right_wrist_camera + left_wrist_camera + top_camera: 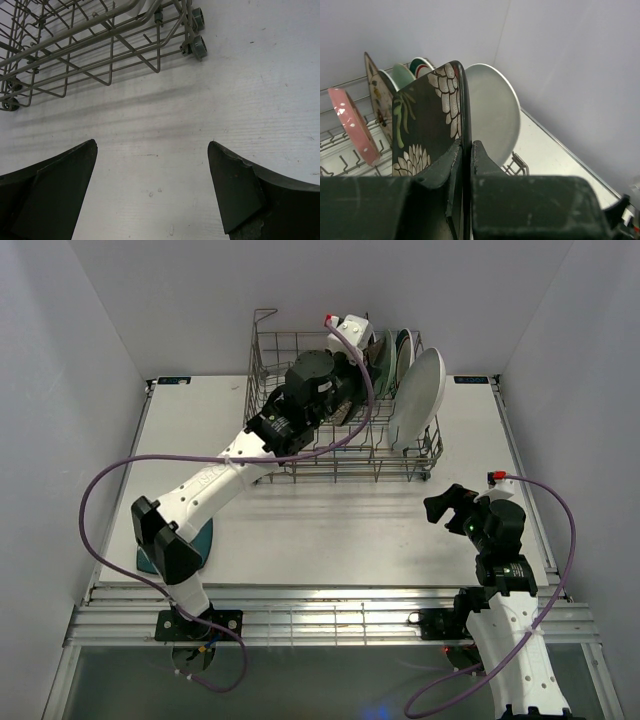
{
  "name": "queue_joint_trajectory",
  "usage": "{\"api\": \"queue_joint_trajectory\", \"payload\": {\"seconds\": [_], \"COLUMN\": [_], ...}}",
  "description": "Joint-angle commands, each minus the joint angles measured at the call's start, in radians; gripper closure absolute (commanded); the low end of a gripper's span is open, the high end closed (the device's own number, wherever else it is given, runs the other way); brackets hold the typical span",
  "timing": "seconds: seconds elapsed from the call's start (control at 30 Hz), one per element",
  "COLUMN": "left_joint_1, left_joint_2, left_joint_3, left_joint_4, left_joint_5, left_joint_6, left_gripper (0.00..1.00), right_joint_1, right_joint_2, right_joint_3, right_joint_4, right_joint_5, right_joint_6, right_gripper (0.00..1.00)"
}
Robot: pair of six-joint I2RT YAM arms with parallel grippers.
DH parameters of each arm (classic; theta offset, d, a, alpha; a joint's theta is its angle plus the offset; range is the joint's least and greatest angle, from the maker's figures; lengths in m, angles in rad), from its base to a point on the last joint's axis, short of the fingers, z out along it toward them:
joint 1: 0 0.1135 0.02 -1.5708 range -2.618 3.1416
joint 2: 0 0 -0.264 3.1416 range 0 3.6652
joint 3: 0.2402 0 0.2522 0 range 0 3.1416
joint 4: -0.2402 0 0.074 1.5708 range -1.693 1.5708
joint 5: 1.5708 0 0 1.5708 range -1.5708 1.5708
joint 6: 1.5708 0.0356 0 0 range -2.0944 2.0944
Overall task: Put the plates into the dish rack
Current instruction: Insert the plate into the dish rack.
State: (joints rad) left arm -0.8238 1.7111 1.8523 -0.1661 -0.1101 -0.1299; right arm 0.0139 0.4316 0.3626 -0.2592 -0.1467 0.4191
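One plate lies nearest you: the dark teal plate (208,537) is flat on the table (330,530), partly tucked under the left arm's elbow, not yet racked. To its right, the right gripper (152,144) hangs over bare tabletop with its jaws spread wide and nothing between them, just short of the near corner of the dish rack (400,468). Farther in, the left gripper (467,146) is pinched tight on the rim of the black floral square plate (427,125), which it holds upright on edge in the air above the rack. The plate's bottom edge is not yet seated between tines. Treat this plate as rigid, fairly heavy for a narrow pinch, glazed and probably slick, and likely to chip against wire or a neighbour. A rim grip near the middle of one side, as you have now, should keep it from swinging. Just beyond it stands the large white oval plate (495,115), close enough that contact is the main risk. On the other side, the rack holds more plates standing in a row: the pink dotted plate (352,125), a cream floral square plate (376,95), a mint plate (402,75) and a white green-rimmed plate (422,65) farthest back.
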Motion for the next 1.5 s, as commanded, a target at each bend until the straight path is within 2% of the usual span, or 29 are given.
{"api": "queue_joint_trajectory", "payload": {"seconds": [0.0,0.1,0.23,0.37,1.13,1.23,1.47], "left_joint_1": [-0.02,-0.049,-0.084,-0.109,-0.115,-0.113,-0.115], "left_joint_2": [-0.016,0.011,0.05,0.094,0.265,0.271,0.315], "left_joint_3": [0.077,0.1,0.119,0.159,0.36,0.363,0.412], "left_joint_4": [0.157,0.18,0.21,0.214,0.246,0.247,0.192], "left_joint_5": [-0.169,-0.23,-0.243,-0.281,-0.484,-0.484,-0.381], "left_joint_6": [-0.016,-0.022,0.022,0.006,-0.376,-0.419,-0.482], "left_gripper": [1.0,1.0,1.0,1.0,1.0,1.0,1.0], "right_joint_1": [-0.002,-0.003,-0.002,-0.002,-0.002,-0.002,-0.002], "right_joint_2": [-0.01,-0.011,-0.014,-0.021,-0.04,-0.039,-0.04], "right_joint_3": [0.001,0.002,0.002,-0.001,0.004,0.004,-0.002], "right_joint_4": [0.032,0.031,0.028,0.023,-0.005,-0.003,0.0], "right_joint_5": [-0.017,-0.019,-0.016,-0.013,-0.001,-0.001,0.001], "right_joint_6": [-0.005,-0.003,-0.002,0.001,0.012,0.012,0.012], "right_gripper": [0.04,0.04,0.03,0.03,0.03,0.03,0.03]}}
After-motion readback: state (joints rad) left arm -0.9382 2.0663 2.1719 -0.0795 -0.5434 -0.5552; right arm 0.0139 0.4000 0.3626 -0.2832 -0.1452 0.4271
